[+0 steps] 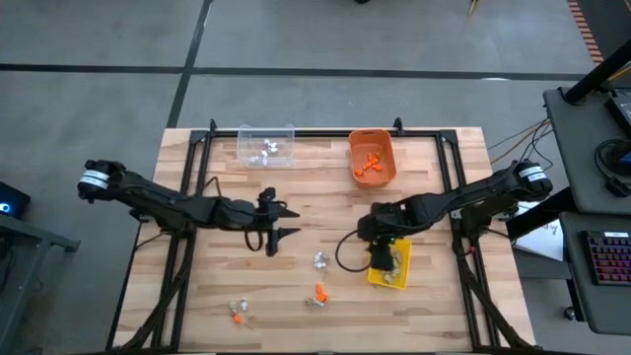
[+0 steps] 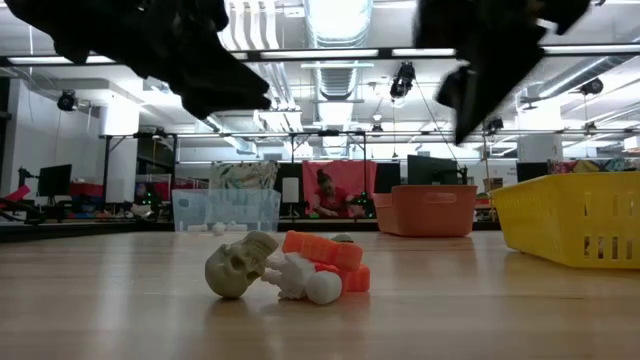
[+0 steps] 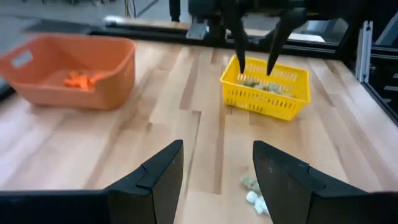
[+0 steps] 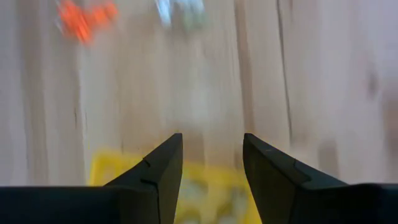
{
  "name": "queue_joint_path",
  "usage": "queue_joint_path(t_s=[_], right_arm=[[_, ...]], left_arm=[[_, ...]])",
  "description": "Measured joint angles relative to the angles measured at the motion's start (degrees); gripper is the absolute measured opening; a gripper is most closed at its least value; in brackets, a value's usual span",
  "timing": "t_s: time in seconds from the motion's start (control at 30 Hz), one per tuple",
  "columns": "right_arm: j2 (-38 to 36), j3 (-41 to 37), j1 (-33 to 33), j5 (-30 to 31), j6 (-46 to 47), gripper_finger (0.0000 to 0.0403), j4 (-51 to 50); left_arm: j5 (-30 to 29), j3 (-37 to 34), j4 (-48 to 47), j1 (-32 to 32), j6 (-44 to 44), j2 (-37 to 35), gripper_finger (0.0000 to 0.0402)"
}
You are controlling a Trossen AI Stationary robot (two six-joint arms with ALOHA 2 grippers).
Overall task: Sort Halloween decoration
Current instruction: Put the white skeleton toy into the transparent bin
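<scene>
The Halloween decoration is a set of tiny trinkets. Loose ones lie on the table: a silvery-tan pair [image 1: 320, 261], an orange-and-white cluster [image 1: 317, 294], and another [image 1: 238, 312] near the front edge. The low view shows a tan skull [image 2: 240, 265] lying against an orange piece [image 2: 325, 255] and a white one [image 2: 310, 285]. My left gripper [image 1: 294, 223] hovers open at mid-table, pointing toward the right. My right gripper [image 3: 256, 59] hangs open over the yellow bin [image 1: 392, 268], which holds tan pieces, with nothing between its fingers.
A clear bin [image 1: 266, 146] with white trinkets stands at the far edge, left of centre. An orange bin [image 1: 373, 158] with orange trinkets stands to its right. A black frame [image 1: 325, 132] runs along the table's far edge. Bare wood lies between the two grippers.
</scene>
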Motion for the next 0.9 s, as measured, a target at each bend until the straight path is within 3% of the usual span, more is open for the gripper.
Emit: queue_joint_path(t_s=[0.17, 0.33, 0.47, 0.6, 0.9], right_arm=[[1.3, 0.0, -0.4, 1.8, -7.6, 0.0156, 12.4], [4.1, -0.1, -1.5, 2.0, -13.0, 0.0155, 21.5], [8.2, 0.1, -2.2, 1.9, -16.3, 0.0157, 26.3], [13.6, 3.3, -2.8, 1.5, -19.7, 0.0157, 26.4], [24.1, 11.2, -4.5, -6.2, -25.1, 0.0157, 25.7]], left_arm=[[-1.4, 0.0, 0.7, -0.5, -4.4, 1.6, 0.0176], [-11.4, 0.0, -1.3, -0.5, -7.5, -1.4, 0.0176], [-15.0, 0.0, -3.6, -0.6, -7.9, -6.0, 0.0176], [-15.5, 0.0, -4.5, -0.6, -7.9, -11.1, 0.0176], [-16.6, 0.0, -4.2, -0.6, -5.8, -18.4, 0.0176]])
